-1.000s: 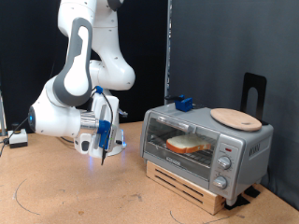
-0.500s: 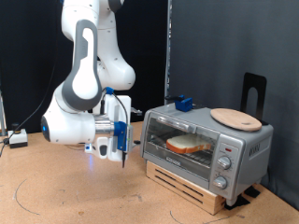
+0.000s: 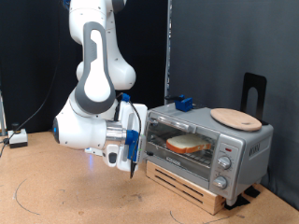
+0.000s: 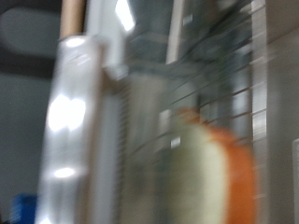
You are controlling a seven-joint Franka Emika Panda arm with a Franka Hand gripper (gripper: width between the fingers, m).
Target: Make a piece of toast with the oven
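The silver-grey toaster oven (image 3: 245, 147) stands on a low wooden base at the exterior view's right, with its glass door shut. The piece of toast (image 3: 189, 144) lies on the rack inside, behind the glass. My gripper (image 3: 135, 168) hangs just off the door's left edge, fingers pointing nearly level towards the oven, with nothing visibly held. The wrist view is blurred. It shows the oven's silver frame (image 4: 75, 121) close up and the toast (image 4: 220, 177) with its orange-brown crust behind the glass and rack wires. The fingers do not show there.
A round tan wooden plate (image 3: 234, 118) and a small blue-and-black block (image 3: 182, 103) lie on top of the oven. A black upright stand (image 3: 254, 93) is behind it. The brown table (image 3: 65, 191) stretches to the exterior view's left, with cables at its far left.
The arm has swung towards the exterior view's right, carrying my gripper from mid-table up to the oven's door. The oven and toast have not moved.
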